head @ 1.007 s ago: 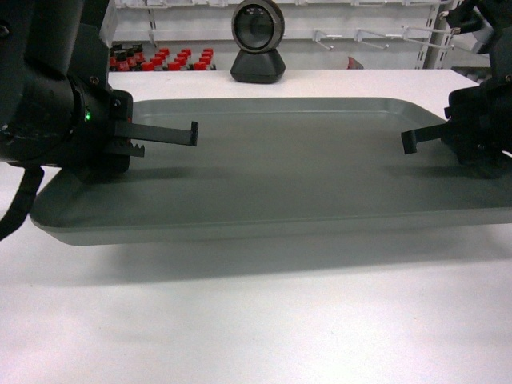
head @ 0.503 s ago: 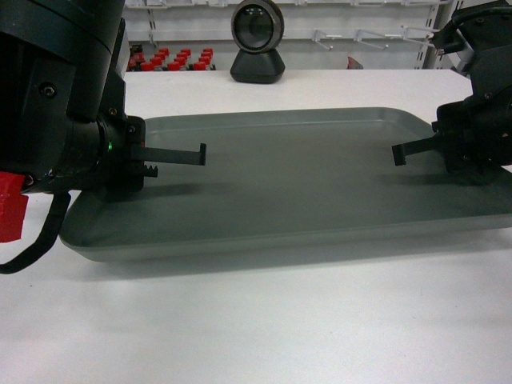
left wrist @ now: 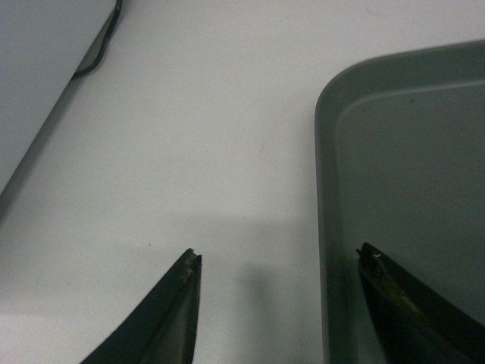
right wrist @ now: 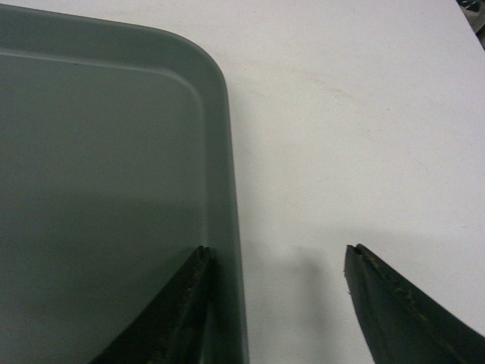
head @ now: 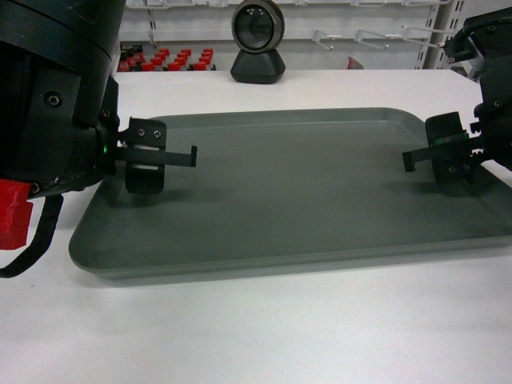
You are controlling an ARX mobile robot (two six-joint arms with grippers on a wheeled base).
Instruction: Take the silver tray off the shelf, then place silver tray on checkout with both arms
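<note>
The silver tray lies flat on the white checkout, long side facing me. My left gripper stands open at the tray's left end. In the left wrist view, the left gripper has one finger over the tray and the other over the tabletop, with the rim in the gap. My right gripper is open at the tray's right end. In the right wrist view the right gripper straddles the rim of the tray the same way, holding nothing.
A black round-headed scanner stands on the checkout behind the tray. Shelf boards with red-capped bottles and bare hooks run along the back. A dark cable lies by a pale panel at the far left of the tabletop.
The tray has come down from a raised, shadowed position onto the checkout and shifted slightly right. Both grippers have gone from holding its ends to standing open over the rims.
</note>
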